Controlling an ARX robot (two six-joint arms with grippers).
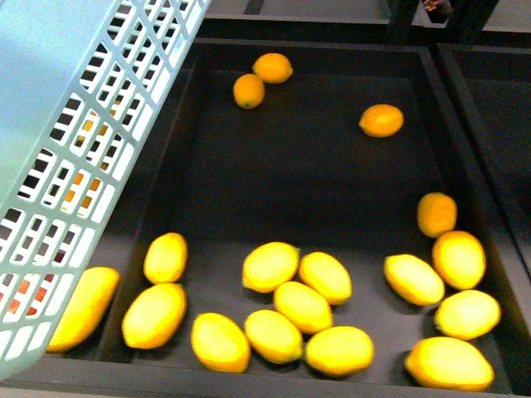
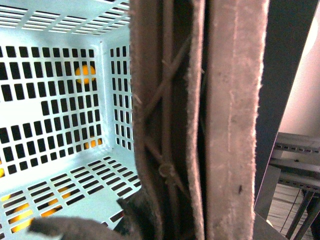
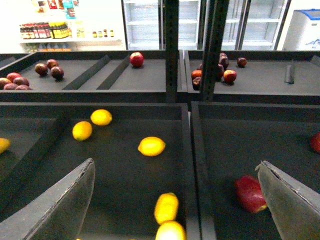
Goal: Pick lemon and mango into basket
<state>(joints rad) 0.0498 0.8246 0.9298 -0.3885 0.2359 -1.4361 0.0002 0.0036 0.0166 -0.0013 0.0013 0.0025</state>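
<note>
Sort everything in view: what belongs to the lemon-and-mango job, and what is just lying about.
Job:
basket
lemons in the tray
mango, partly behind the basket
right end effector, open

Lying about:
red apples
dark fruit in the far tray
bottles on the back shelf

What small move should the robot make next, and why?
Probably lower the open right gripper toward the lemon seen between its fingers: it holds nothing, and the lifted basket shows no fruit inside yet.
</note>
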